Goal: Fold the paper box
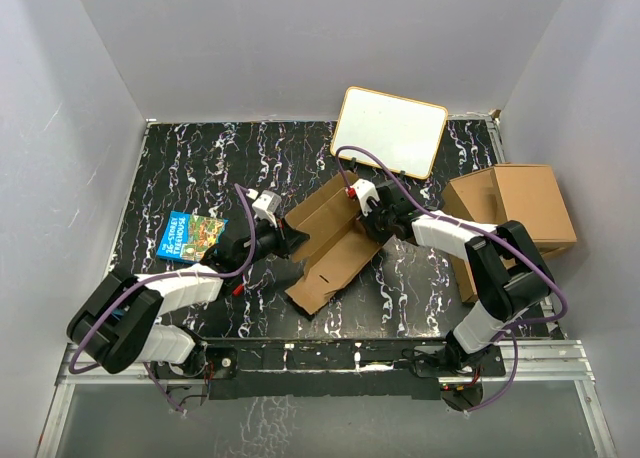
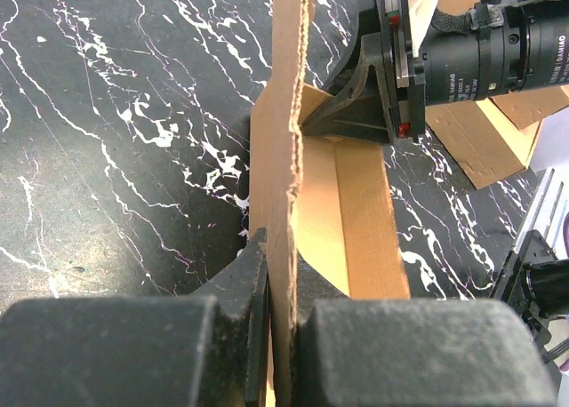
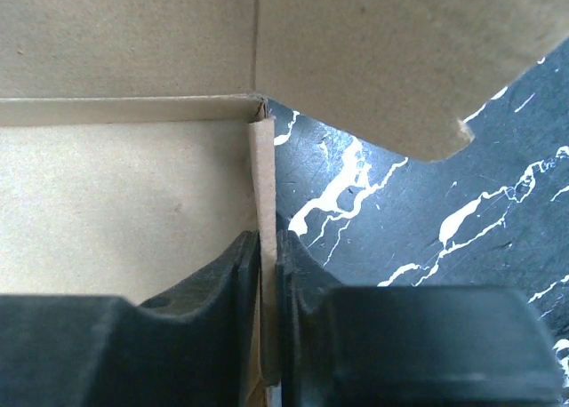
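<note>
The paper box (image 1: 330, 243) lies partly folded between the two grippers, its base flat on the black marbled table (image 1: 190, 168) and running at a slant from the near end to the far end.

The left gripper (image 2: 280, 274) meets the box at its left side. One side wall stands upright there, and its raw corrugated edge runs straight away from the fingers. The jaws are pressed together on that wall, one finger on each face.

The right gripper (image 3: 269, 247) comes at the opposite side, facing the left one across the box. Its jaws are closed to a narrow slit and pinch a thin upright flap at a corner of the box. The box floor lies to one side of the fingers and bare table to the other. A wide notched flap rises beyond the fingertips.

Outside the left arm lies a blue picture book (image 1: 193, 235). Beyond the right gripper a whiteboard (image 1: 390, 130) rests, and a larger cardboard box (image 1: 510, 213) sits outside the right arm.
</note>
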Motion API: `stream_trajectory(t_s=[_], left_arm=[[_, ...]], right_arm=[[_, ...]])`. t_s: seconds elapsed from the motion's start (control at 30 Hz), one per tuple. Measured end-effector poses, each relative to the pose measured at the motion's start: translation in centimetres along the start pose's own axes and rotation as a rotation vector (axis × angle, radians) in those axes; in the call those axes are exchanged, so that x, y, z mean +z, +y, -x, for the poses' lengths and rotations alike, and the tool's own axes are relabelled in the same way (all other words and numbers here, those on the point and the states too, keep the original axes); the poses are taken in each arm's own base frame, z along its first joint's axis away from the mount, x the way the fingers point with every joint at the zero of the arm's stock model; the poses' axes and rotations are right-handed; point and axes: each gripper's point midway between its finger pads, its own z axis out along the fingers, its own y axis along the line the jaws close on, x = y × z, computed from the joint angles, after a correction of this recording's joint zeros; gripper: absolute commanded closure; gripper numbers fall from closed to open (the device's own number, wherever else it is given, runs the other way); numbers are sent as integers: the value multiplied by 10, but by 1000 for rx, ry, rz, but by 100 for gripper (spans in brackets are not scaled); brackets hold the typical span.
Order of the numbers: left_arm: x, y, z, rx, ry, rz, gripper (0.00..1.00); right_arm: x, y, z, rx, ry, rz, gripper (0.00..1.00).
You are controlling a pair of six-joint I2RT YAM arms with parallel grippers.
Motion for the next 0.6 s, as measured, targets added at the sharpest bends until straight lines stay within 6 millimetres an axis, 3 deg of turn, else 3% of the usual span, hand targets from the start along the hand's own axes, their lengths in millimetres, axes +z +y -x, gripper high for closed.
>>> stream_trajectory(t_s=[0.23,0.6], left_arm=[[-2,1,-1,17,12,6,100],[-3,1,-1,29,15,5,100]], right_arm=[[0,3,1,-3,-6,18,64],[-1,4,10,-6,-28,34,65]])
